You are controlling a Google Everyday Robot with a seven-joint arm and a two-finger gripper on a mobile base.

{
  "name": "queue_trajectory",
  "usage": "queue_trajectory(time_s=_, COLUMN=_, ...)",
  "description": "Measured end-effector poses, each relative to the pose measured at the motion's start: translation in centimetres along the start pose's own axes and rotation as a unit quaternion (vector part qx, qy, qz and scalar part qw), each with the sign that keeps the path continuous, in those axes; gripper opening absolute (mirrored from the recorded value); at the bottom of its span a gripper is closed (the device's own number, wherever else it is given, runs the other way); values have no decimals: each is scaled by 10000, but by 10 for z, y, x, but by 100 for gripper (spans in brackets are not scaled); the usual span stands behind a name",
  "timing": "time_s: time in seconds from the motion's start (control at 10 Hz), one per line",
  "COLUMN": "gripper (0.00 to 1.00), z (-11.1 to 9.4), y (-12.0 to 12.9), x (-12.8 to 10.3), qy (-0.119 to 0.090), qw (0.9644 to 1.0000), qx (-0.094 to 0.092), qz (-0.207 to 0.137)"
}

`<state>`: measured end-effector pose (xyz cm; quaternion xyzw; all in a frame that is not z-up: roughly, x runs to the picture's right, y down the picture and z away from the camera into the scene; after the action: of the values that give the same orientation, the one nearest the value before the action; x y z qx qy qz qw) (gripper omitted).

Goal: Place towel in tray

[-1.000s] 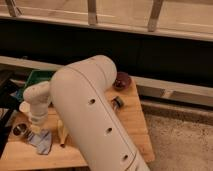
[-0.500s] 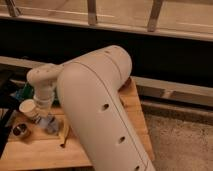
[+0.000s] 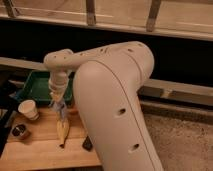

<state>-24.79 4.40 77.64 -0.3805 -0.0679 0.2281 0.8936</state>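
Hand point(image 3: 58, 95) with towel point(image 3: 58, 108) now nearer tray point(image 3: 34, 84)

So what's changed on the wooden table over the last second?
The gripper has lifted the blue-grey cloth towel off the wooden table and carried it toward the green plastic tray; it now hangs from the gripper at the tray's near edge. The paper cup, small metal cup and banana stayed put.

One camera looks down from above, close behind the arm point(image 3: 117, 100), whose bulk fills the foreground, facing the table point(image 3: 35, 150) toward 12 o'clock. The gripper point(image 3: 57, 96), clasping the towel point(image 3: 58, 108), hangs at 10 o'clock by the tray point(image 3: 35, 85).
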Motion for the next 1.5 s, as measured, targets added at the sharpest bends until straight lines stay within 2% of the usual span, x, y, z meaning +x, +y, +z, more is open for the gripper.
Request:
queue_trajectory(time_s=0.5, gripper=0, z=-1, y=-6, x=1, qy=11, qw=9999, qx=64, qz=102)
queue_trajectory(time_s=0.7, gripper=0, z=-9, y=-24, x=-3, qy=30, qw=9996, qx=203, qz=183)
queue_trajectory(time_s=0.9, gripper=0, z=-25, y=-62, x=-5, qy=7, qw=9988, qx=385, qz=307)
queue_trajectory(time_s=1.1, gripper=0, z=-43, y=-99, x=-14, qy=-254, qw=9975, qx=496, qz=434)
queue_trajectory(time_s=1.3, gripper=0, z=-53, y=-118, x=-23, qy=-739, qw=9948, qx=488, qz=511)
queue_trajectory(time_s=1.4, gripper=0, z=-55, y=-124, x=-31, qy=-1116, qw=9916, qx=412, qz=507)
queue_trajectory(time_s=1.5, gripper=0, z=-53, y=-123, x=-40, qy=-1347, qw=9893, qx=304, qz=463)
